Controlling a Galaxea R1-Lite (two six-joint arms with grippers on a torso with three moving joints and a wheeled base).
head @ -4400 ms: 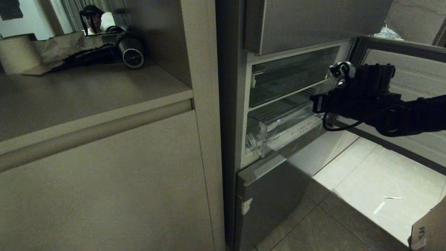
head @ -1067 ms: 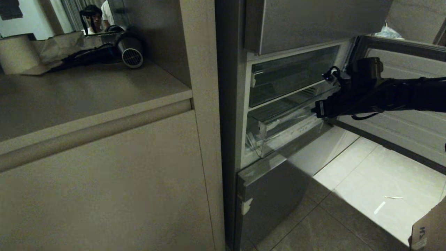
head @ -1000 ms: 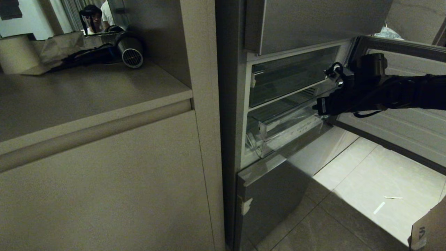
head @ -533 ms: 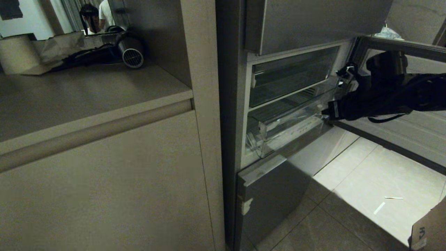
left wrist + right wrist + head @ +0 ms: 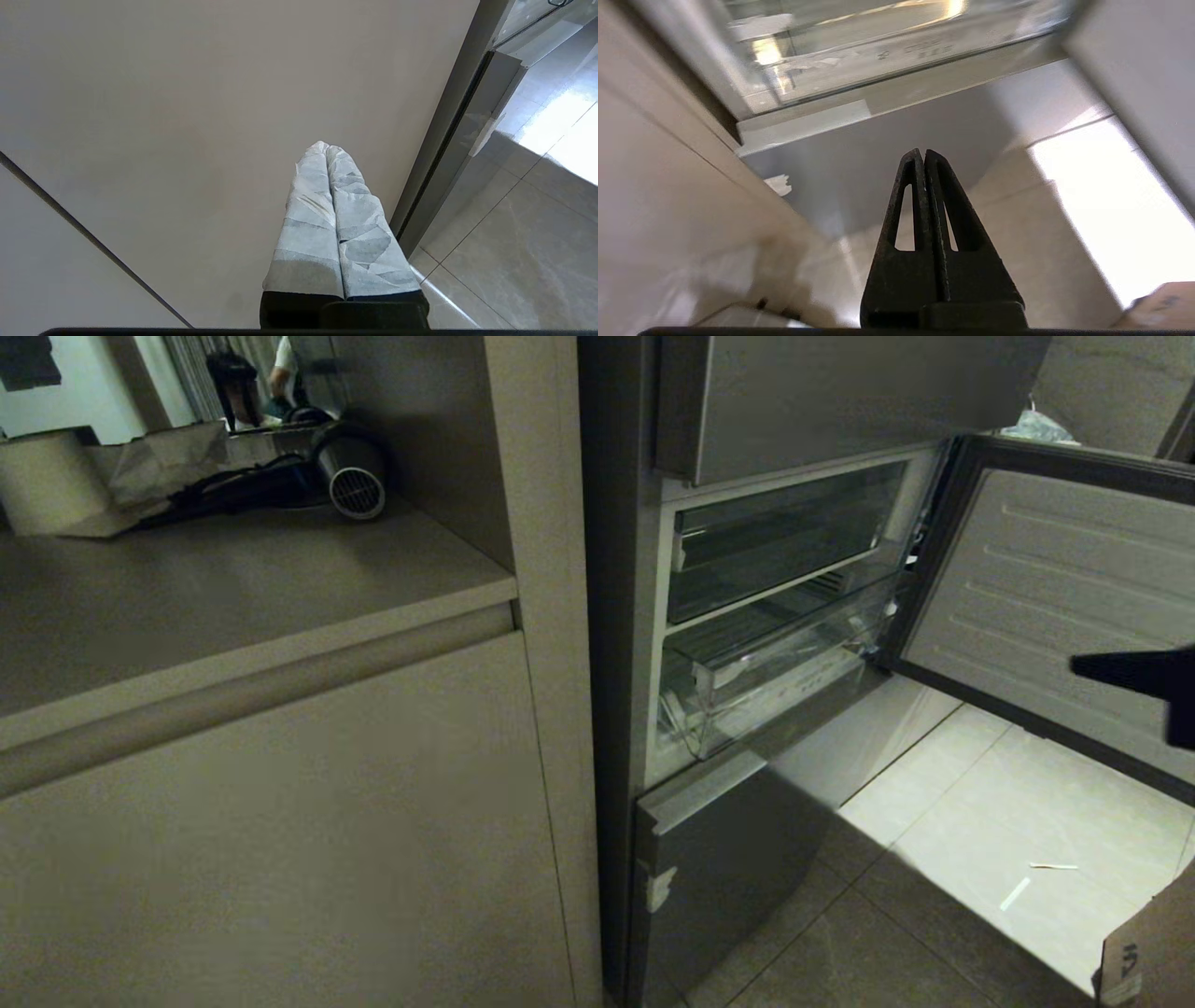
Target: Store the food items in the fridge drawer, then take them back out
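On the counter [image 5: 215, 588] at far left lie a hair dryer [image 5: 341, 474], a paper roll [image 5: 47, 476] and crumpled brown paper; a person is reflected in the mirror behind. The left gripper [image 5: 327, 148] hangs parked before the plain cabinet front [image 5: 187, 116], its taped fingers [image 5: 308, 210] pressed together, holding nothing. Next to the cabinet stands the fridge, its door [image 5: 1055, 588] swung open to the right. The drawer [image 5: 766, 695] sits low in the open compartment, pulled partly out, its clear front lip proud of the frame; a clear compartment [image 5: 775, 537] lies above it and a grey panel [image 5: 719, 868] below. No potato or pepper can be made out in the drawer. The right gripper [image 5: 923, 153] is at the far right edge, in front of the open door and well apart from the drawer, which lies to its left. Its black fingers [image 5: 943, 205] are pressed together and empty, pointing toward the grey panel beneath the drawer. A cardboard box corner [image 5: 1144, 947] shows on the tiled floor [image 5: 980, 821].
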